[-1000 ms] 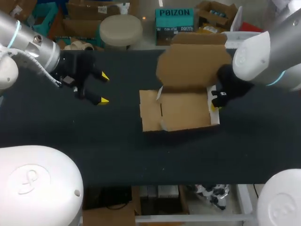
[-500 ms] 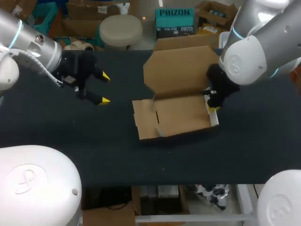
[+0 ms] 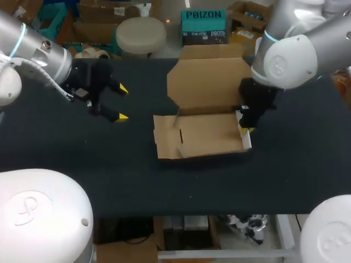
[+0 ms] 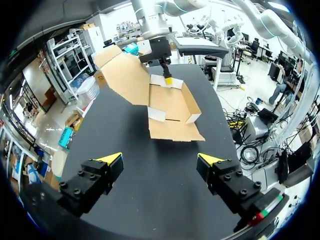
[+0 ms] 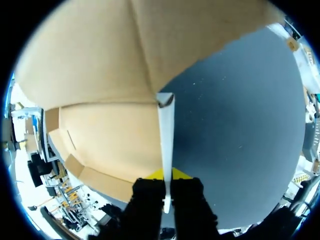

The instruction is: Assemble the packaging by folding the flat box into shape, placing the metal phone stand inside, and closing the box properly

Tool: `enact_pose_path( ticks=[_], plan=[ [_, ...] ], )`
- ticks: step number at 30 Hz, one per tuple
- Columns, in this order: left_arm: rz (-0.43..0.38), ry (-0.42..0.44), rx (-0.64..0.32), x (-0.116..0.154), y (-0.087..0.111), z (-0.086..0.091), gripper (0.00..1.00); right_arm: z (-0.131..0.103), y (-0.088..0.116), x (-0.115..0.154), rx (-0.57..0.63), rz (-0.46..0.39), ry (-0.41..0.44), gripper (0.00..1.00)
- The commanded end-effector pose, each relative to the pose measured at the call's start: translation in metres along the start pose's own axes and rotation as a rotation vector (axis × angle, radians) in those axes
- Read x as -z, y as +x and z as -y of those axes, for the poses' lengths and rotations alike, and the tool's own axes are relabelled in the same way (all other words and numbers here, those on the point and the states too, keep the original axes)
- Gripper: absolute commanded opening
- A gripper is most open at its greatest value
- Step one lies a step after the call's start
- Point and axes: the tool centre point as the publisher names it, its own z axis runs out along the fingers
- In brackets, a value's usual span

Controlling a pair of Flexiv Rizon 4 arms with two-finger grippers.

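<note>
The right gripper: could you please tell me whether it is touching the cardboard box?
Touching. The right wrist view shows the right gripper with a finger pressed on each side of the thin side wall of the cardboard box, with no gap visible.

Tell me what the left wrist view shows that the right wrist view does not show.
Only the left wrist view: the left gripper, open and empty, and the whole cardboard box with its lid raised. Only the right wrist view: the box's side wall, seen edge-on, pinched between the right gripper fingers. Both: the box, the right gripper and the black table.
</note>
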Motion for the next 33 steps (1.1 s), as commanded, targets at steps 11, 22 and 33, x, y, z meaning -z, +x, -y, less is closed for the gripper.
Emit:
enact_pose_path(
  ticks=[11, 22, 33],
  plan=[
    [-0.004, -0.005, 0.0, 0.001, -0.001, 0.001, 1.0, 0.004, 0.011, -0.028, -0.038, 0.011, 0.274, 0.0],
    [-0.004, -0.005, 0.0, 0.001, -0.001, 0.001, 1.0, 0.008, 0.01, -0.037, -0.048, -0.011, 0.338, 0.0],
    [-0.004, -0.005, 0.0, 0.001, -0.001, 0.001, 1.0, 0.008, 0.017, -0.051, -0.06, 0.036, 0.391, 0.0]
  ],
)
